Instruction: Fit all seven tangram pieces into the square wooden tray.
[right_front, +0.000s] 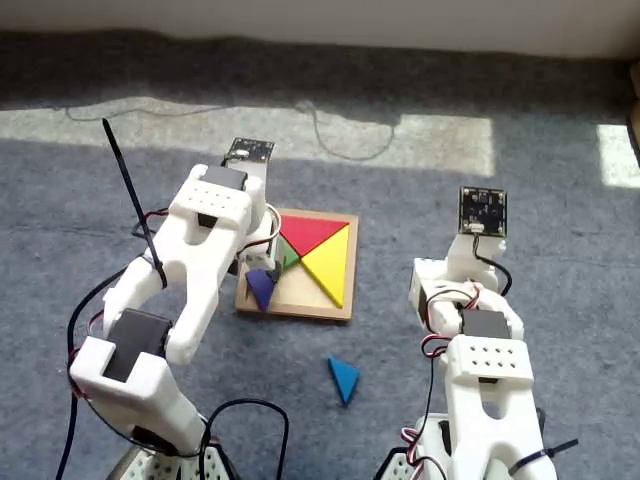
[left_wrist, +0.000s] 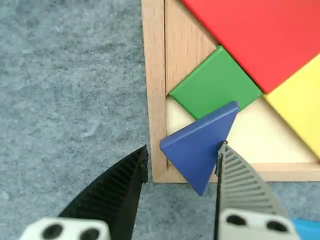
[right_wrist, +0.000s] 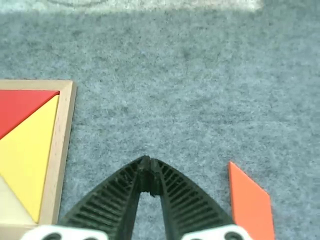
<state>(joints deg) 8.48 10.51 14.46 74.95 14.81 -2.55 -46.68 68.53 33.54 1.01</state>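
High view: square wooden tray (right_front: 310, 312) holds large red triangle (right_front: 312, 234), large yellow triangle (right_front: 328, 268) and green square (right_front: 290, 256). Dark blue triangle (right_front: 260, 288) lies across the tray's corner under the left arm (right_front: 205, 250), not seated. Small light blue triangle (right_front: 343, 378) is loose on the grey carpet (right_front: 560, 260), apart from the tray. Three in, so under half done by my read. Left arm is stretched out over that corner; right arm (right_front: 485, 370) is folded back, well off the tray. Left wrist view: left gripper (left_wrist: 182, 150) is spread, straddling the dark blue triangle, grey finger touching its edge, black finger apart; triangle overlaps the rim. Right wrist view: right gripper (right_wrist: 149, 172) is pressed together, empty, over carpet; orange parallelogram (right_wrist: 250, 202) is near it, outside the tray.
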